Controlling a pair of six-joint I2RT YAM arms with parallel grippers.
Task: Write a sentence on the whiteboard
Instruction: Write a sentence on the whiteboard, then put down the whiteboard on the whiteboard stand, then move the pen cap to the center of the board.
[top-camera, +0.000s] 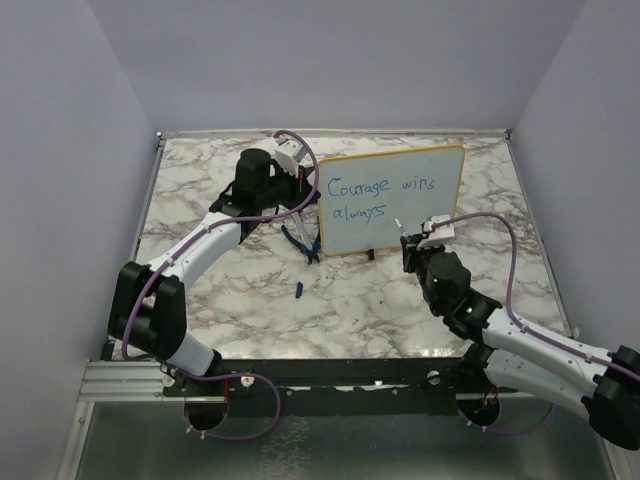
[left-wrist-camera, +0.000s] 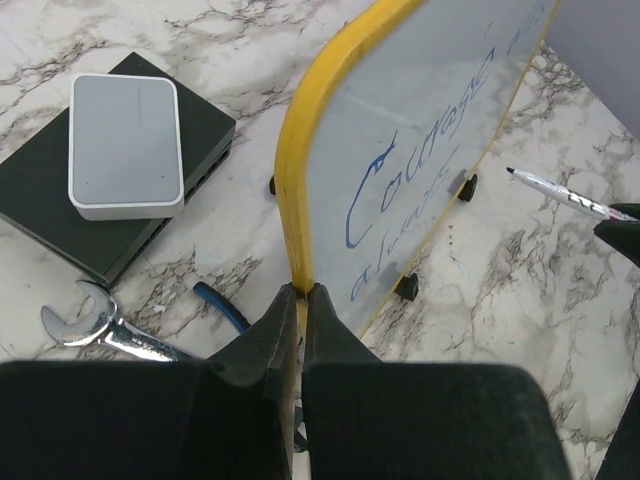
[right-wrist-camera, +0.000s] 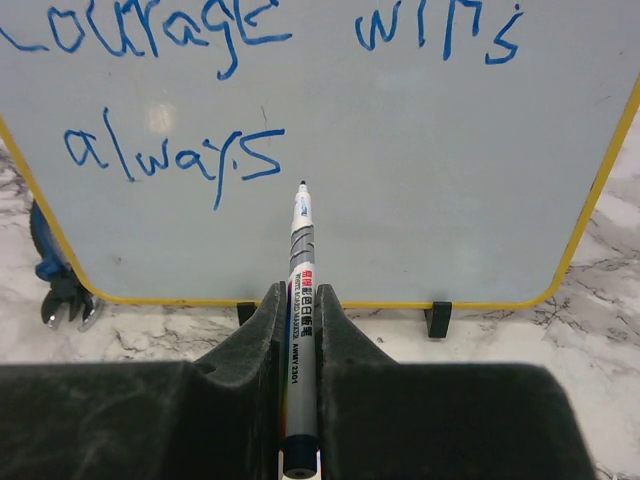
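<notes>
The whiteboard stands upright on small black feet at the back middle of the table, with "Courage wins always" on it in blue. My left gripper is shut on its yellow left edge, as the left wrist view shows, with the board running away from it. My right gripper is shut on a silver marker, uncapped, tip pointing at the board just right of "always". In the left wrist view the marker tip stands a little off the board.
A small grey-and-black box lies left of the board. A steel wrench and blue-handled pliers lie by the board's lower left corner. A blue marker cap lies on the marble nearer the arms.
</notes>
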